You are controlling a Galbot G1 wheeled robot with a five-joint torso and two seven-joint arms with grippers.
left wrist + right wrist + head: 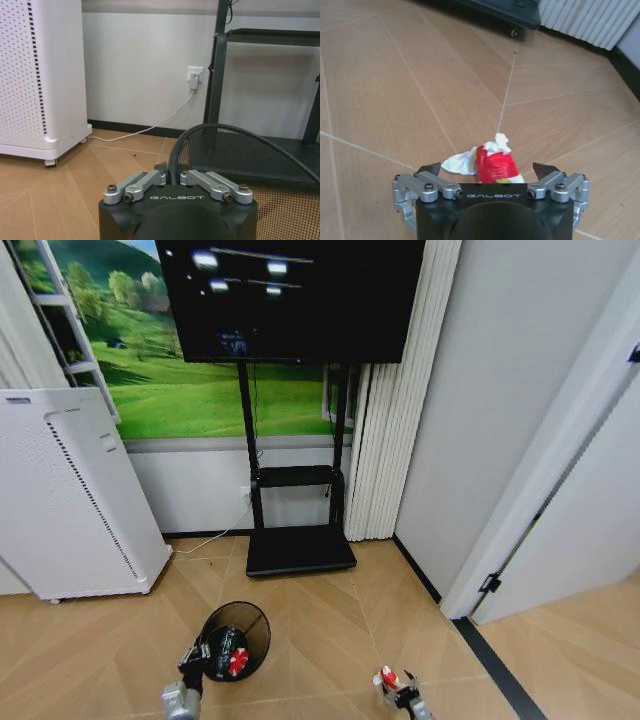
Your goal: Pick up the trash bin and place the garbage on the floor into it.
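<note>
Left gripper [203, 653] is clamped on the rim of the black wire-mesh trash bin [243, 636], which tilts toward the camera above the chevron parquet floor [320, 620]; the left wrist view shows both fingers pinched tight on the rim wire [172, 160]. Inside the bin lie a bottle [223, 649] and a red wrapper [238, 662]. Right gripper [488, 172] hangs low over the floor, jaws spread wide either side of a crumpled red-and-white wrapper [492, 162], fingertips [543, 170] apart from it.
</note>
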